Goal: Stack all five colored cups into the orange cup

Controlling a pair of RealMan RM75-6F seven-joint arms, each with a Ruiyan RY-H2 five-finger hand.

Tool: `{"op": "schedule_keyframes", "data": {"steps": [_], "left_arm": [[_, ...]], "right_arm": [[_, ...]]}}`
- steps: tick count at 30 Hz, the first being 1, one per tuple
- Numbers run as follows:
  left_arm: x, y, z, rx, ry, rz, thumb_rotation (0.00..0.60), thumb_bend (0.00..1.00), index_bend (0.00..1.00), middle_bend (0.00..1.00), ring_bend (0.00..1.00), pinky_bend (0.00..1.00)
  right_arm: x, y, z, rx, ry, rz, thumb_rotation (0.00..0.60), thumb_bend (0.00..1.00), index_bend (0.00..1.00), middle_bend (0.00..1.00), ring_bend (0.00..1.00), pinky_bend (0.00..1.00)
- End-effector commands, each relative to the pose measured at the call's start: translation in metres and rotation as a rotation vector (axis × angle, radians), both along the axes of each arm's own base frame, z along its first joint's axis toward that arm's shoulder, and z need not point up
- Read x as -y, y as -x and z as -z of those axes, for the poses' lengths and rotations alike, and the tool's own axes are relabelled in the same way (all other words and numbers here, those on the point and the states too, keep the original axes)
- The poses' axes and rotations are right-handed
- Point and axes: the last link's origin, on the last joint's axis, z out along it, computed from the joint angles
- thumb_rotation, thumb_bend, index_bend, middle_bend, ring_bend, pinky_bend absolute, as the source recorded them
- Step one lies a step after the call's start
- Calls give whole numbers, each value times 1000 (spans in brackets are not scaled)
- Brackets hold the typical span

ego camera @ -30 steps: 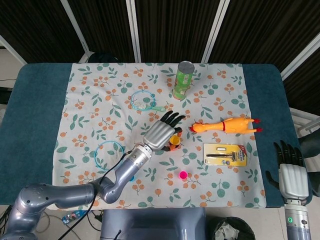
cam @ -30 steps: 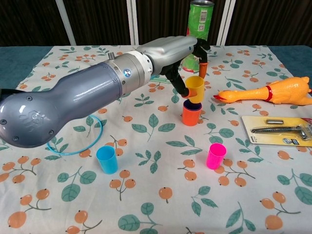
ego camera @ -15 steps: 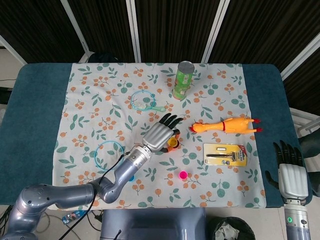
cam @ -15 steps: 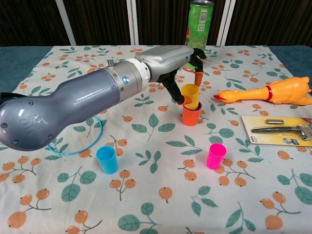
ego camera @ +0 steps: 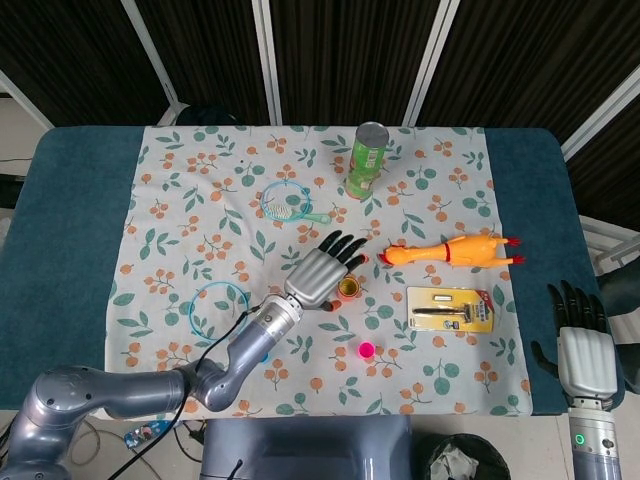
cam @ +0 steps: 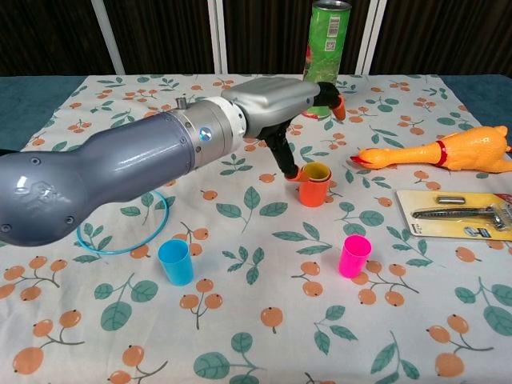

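Here, my left hand (cam: 276, 100) hangs over the middle of the frame in the chest view, fingers spread and holding nothing, 1 fingertip just beside the rim of the stack; I cannot tell whether it touches. I judge it sits there because the yellow cup (cam: 317, 171) has just gone in and the hand is placed to let it settle. My right hand (ego camera: 582, 345) waits at the lower right of the head view, off the cloth, fingers apart and empty, well apart from everything.

The green can (cam: 329, 30) stands upright at the top centre, out of the way. The rubber chicken (cam: 444, 150) lies at the right edge, and the carded tool pack (cam: 464, 214) below it.

The orange cup (cam: 314, 191) stands upright just right of centre. The yellow cup is nested inside, only its rim showing above; what lies under it I cannot see. The blue cup (cam: 176, 262) stands at lower left, open end up and holding nothing visible. The pink cup (cam: 354, 255) stands at lower centre-right, likewise upright. Both look easy to reach, so I judge 2 cups at least remain to stack.
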Motion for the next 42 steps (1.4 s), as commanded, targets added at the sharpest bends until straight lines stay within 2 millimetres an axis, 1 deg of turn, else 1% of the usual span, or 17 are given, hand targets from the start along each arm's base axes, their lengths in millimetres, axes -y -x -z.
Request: {"op": "schedule_keyframes", "data": {"steps": [1,3,6,9,13,15,19,23,27,32,36,42], "left_arm": [[6,-2,-25,53,-39,18,600,146,307,18,0,0],[10,3,-39,52,-55,26,600,146,306,17,0,0],[13,16,-56,8,-71,31,600,146,307,16,0,0],[18,37,-76,-60,-62,15,600,146,313,16,0,0],[25,59,-98,-75,-39,-13,600,146,320,16,0,0],[29,75,-111,-66,-23,-37,600,146,321,16,0,0],[35,102,-126,-65,17,-63,600,146,323,18,0,0],[43,130,-136,-104,62,-86,600,145,326,18,0,0],[52,154,-138,-149,96,-94,600,146,326,16,0,0],[62,168,-129,-181,145,-83,600,146,328,16,0,0],[67,171,-121,-203,174,-64,600,146,327,18,0,0],[72,164,-109,-206,197,-29,600,147,333,20,0,0]], "right_arm": [[0,0,1,-1,-2,0,600,376,0,0,0,61],[0,0,1,-1,-5,-1,600,376,0,0,0,61],[0,-1,2,-3,-9,-2,600,375,0,0,0,61],[-1,-2,4,-7,-16,-3,600,375,0,0,0,61],[-1,-3,6,-10,-19,-3,600,376,0,0,0,61],[-1,-3,7,-13,-20,-2,600,375,0,0,0,61],[-1,-4,8,-17,-22,0,600,376,0,0,0,61],[-1,-4,9,-19,-25,-1,600,376,0,0,0,61],[-1,-4,9,-19,-23,0,600,376,0,0,0,61],[-1,-5,11,-19,-28,-1,600,376,0,0,0,61],[-1,-5,10,-18,-21,-1,600,376,0,0,0,61],[0,-5,8,-14,-18,1,600,376,0,0,0,61]]}}
